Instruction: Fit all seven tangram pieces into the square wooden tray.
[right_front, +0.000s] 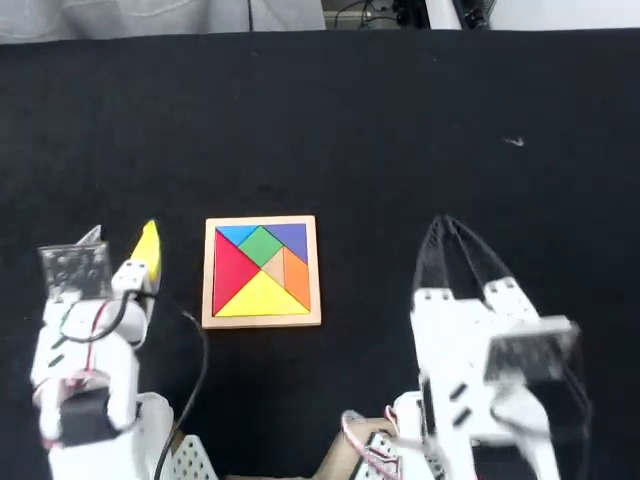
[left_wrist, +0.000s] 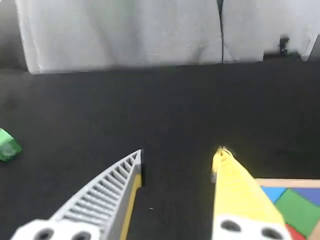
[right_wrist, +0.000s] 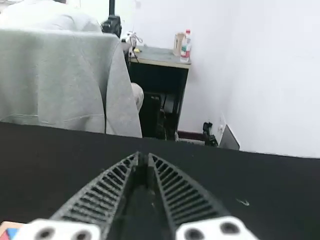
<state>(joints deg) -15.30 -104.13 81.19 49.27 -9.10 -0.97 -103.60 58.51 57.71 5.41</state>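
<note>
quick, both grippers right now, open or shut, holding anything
Left gripper: open, holding nothing.
Right gripper: shut, holding nothing.

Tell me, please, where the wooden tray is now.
In the high view, the wooden tray lies on the table between the left gripper and the right gripper, nearer the left.

On the black counter (right_front: 400, 130), the pale wooden tray (right_front: 262, 321) frames tangram pieces (right_front: 260, 297) in blue, green, purple, red, yellow, orange and tan (each a flat, plain colour), while the left end effector (right_front: 122, 230) pairs yellow with ribbed white and the right end effector (right_front: 446, 222) is ribbed black.
</note>
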